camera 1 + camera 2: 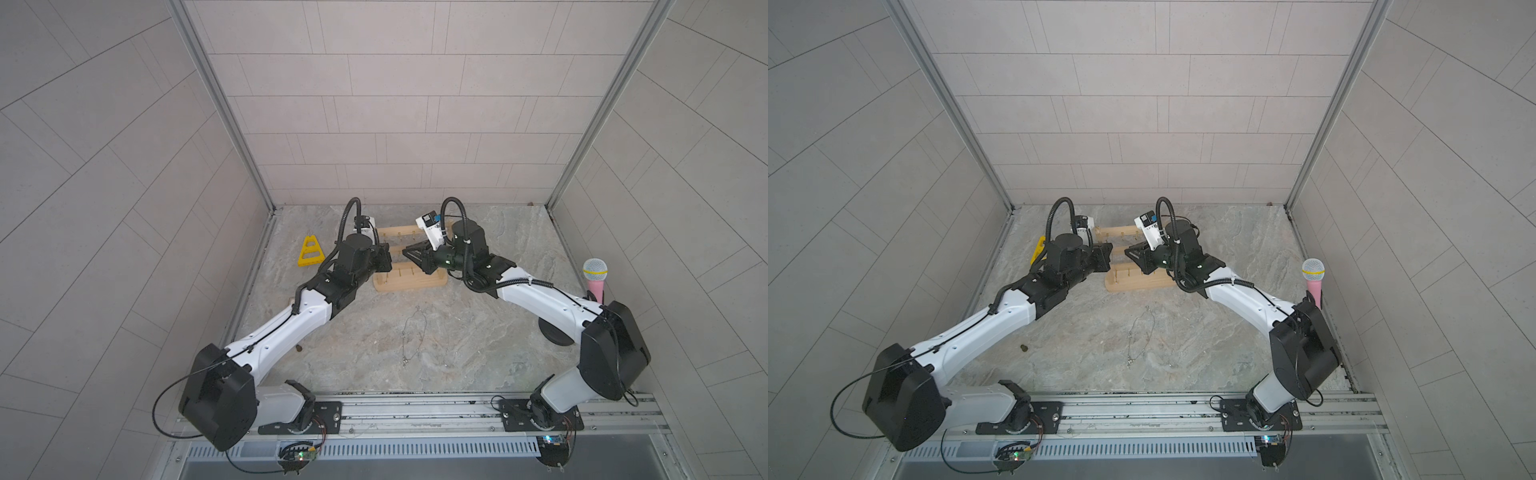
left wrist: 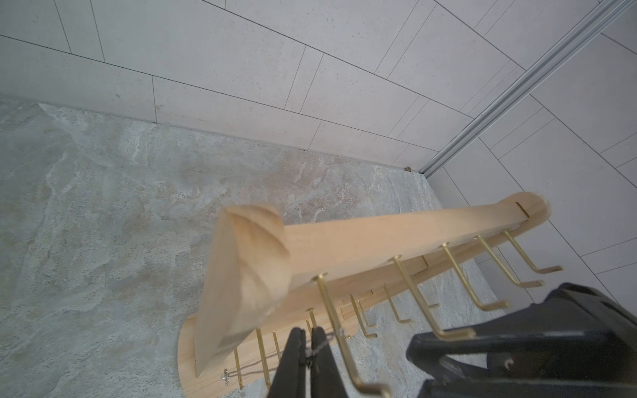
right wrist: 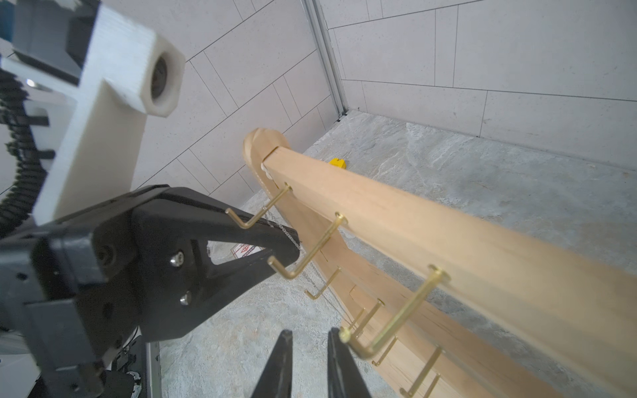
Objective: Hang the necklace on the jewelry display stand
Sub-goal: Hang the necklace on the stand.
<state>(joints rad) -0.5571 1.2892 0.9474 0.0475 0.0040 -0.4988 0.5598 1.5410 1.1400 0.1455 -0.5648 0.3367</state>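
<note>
Left wrist view: left end effector (image 2: 308, 331) pressed together on the fine chain of the necklace (image 2: 326, 338), just beside a brass hook (image 2: 330, 310) on the top bar of the jewelry display stand (image 2: 379, 237). Right wrist view: right end effector (image 3: 309, 332), fingers slightly apart with nothing between them, near the front of the same bar. Both top views: a loose chain (image 1: 415, 336) (image 1: 1142, 336) lies on the counter (image 1: 478, 357) in front of the stand's base, well apart from it.

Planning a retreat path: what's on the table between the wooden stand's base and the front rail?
A loose thin chain lies there, apart from the stand and the rail; both top views show it.
</note>
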